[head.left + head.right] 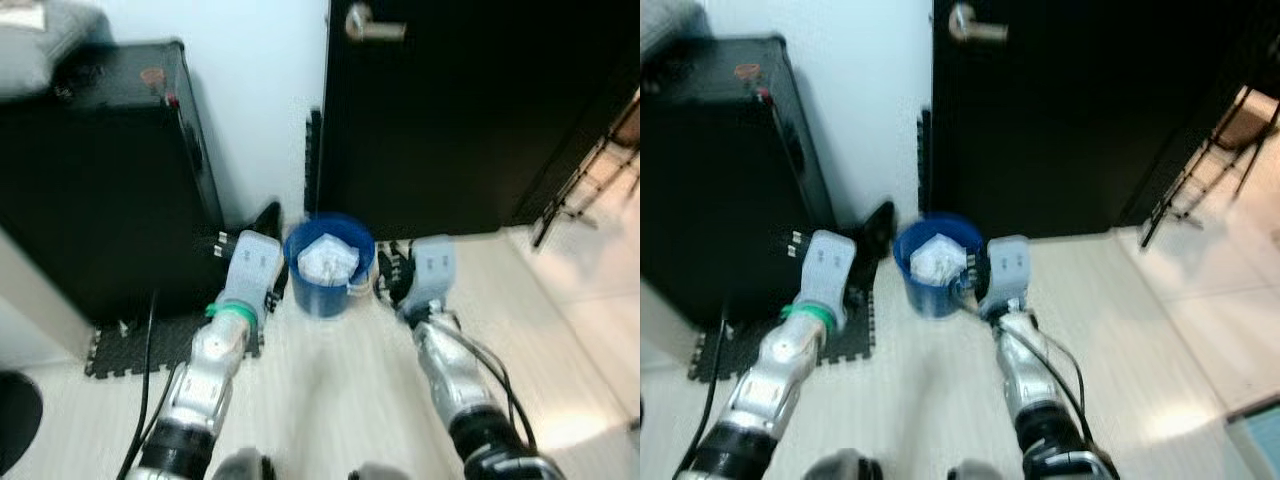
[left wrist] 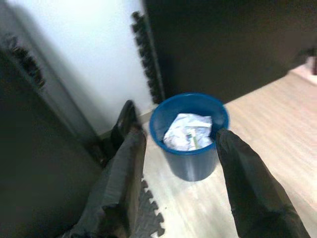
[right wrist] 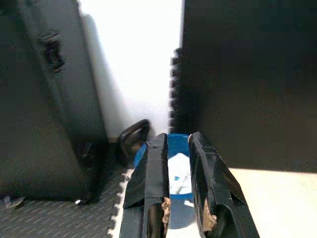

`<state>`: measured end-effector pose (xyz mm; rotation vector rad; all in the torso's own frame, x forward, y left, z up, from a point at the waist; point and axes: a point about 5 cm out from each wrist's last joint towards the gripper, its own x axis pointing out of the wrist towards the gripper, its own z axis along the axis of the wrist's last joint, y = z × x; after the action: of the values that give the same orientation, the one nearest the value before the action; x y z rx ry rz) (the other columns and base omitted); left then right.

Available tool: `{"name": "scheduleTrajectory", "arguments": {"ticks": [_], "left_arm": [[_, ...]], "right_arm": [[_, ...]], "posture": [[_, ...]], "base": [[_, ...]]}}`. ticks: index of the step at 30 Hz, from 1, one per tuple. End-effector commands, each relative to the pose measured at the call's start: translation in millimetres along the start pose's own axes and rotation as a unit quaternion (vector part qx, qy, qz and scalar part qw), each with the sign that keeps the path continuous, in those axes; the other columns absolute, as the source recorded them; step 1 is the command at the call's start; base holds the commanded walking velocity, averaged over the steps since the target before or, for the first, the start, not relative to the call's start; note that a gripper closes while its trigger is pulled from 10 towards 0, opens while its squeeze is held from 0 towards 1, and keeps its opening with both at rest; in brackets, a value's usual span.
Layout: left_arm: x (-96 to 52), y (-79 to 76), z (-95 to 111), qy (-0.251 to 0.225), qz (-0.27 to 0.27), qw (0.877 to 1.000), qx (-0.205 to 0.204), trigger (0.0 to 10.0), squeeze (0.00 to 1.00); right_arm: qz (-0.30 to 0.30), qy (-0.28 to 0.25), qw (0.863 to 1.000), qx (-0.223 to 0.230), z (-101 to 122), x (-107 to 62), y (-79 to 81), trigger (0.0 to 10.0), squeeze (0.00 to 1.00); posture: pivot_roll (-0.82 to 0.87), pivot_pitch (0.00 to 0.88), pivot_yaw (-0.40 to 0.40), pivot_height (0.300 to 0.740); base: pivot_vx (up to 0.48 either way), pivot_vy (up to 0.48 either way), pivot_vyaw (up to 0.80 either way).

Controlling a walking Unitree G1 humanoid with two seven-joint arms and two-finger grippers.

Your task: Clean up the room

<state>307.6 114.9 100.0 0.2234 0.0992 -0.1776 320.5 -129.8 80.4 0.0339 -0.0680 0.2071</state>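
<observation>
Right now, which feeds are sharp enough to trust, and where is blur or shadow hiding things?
Left and right eye views: soft all over with motion blur, the blue bin smeared. Left wrist view: the bin and crumpled paper readable, the left gripper blurred. Right wrist view: bright wall, dark door, the right gripper covering most of the bin.

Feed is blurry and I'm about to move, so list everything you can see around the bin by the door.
bin: one, blue, on the floor before the door, between both grippers
crumpled paper: white, inside the bin
door: one, black, silver handle
cabinet: one, black, left of the bin
foam mat: dark, under the cabinet
rack: black, far right
left gripper: open, fingers astride the bin
right gripper: fingers close together at the bin's rim; grip unclear
</observation>
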Motion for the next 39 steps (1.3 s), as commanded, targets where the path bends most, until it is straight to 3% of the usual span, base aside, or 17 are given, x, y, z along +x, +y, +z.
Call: {"name": "scheduleTrajectory", "arguments": {"ticks": [1, 19, 34, 39], "left_arm": [[1.3, -1.6, -2.5, 0.009, -0.001, 1.0, 0.004, 10.0, 0.0], [2.3, -1.3, -3.1, 0.019, 0.013, 1.0, 0.003, 10.0, 0.0], [-1.7, 1.6, -5.6, 0.024, 0.022, 0.999, 0.005, 10.0, 0.0], [-3.6, 2.8, -6.8, 0.027, 0.027, 0.999, 0.003, 10.0, 0.0]], "right_arm": [[-0.011, 0.007, 1.0, 0.007, -2.6, -1.6, -3.4, 10.0, 0.0], [-0.019, 0.014, 1.0, 0.003, -2.2, 0.0, -10.2, 10.0, 0.0], [-0.016, 0.013, 1.0, 0.001, -3.7, -0.8, -6.0, 10.0, 0.0], [-0.016, 0.019, 1.0, 0.004, -3.7, 0.9, -7.5, 10.0, 0.0]], "posture": [[-0.02, 0.0, 0.019, 0.708], [-0.02, 0.015, 0.017, 0.708], [0.0, 0.031, 0.017, 0.708], [0.0, 0.03, 0.013, 0.708]], "base": [[0.0, 0.0, 0.0], [0.0, 0.0, -0.09], [0.0, 0.0, 0.0], [0.0, 0.0, -0.8]]}}
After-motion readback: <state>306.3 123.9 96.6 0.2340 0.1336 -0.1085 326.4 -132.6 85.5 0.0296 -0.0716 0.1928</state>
